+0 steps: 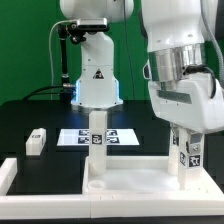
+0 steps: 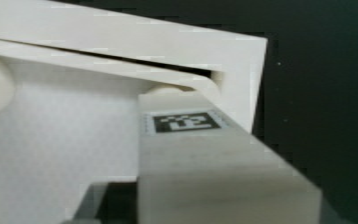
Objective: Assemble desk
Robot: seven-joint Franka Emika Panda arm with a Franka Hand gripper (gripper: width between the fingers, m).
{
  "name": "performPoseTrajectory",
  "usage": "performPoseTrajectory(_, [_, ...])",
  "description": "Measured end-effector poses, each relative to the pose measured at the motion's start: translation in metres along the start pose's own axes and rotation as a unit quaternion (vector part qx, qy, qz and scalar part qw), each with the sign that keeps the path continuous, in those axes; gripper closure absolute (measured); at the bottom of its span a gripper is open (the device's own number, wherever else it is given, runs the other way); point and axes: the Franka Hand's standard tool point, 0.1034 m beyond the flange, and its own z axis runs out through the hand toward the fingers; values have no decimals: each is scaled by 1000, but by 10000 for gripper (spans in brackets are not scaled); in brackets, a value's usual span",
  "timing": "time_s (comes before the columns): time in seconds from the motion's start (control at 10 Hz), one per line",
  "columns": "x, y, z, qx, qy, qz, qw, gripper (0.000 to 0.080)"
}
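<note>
Exterior view, materials: the tabletop (image 1: 130, 180) was a smooth white plastic tray with a raised rim, lying on the black table (image 1: 30, 115); a white block leg (image 1: 98, 135) stood upright at its far edge, bearing a black-and-white tag.
Exterior view, tool: the gripper (image 1: 186, 152) hung over the tray's corner on the exterior view's right, clenched around a second leg (image 1: 186, 160) (tagged as well) that stood upright on that corner.
Exterior view, elsewhere: a loose leg (image 1: 36, 140) lay well apart, towards the exterior view's left; the marker board (image 1: 115, 137) lay flat behind the tray.
Wrist view, shapes: the held leg (image 2: 202, 150) filled the lower middle and right of the picture, a grey-shaded square bar with its tag facing the camera, its end touching the rim of the tabletop (image 2: 158, 55).
Wrist view only: the close meeting of leg and corner.
Exterior view only: the other legs, the board.
</note>
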Motion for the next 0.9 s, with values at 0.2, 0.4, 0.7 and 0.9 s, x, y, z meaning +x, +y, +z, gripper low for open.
performPoseTrajectory(0.2, [-3,1,0,-6,-2,56,998,493])
performPoseTrajectory(0.4, [-2,0,0,-4,0,20,1000,485])
performPoseTrajectory(0.7, [-18,-8,-4,11,-2,-227,974,179])
performPoseTrajectory(0.9, [-18,-7,-3,10,-1,-302,953,159])
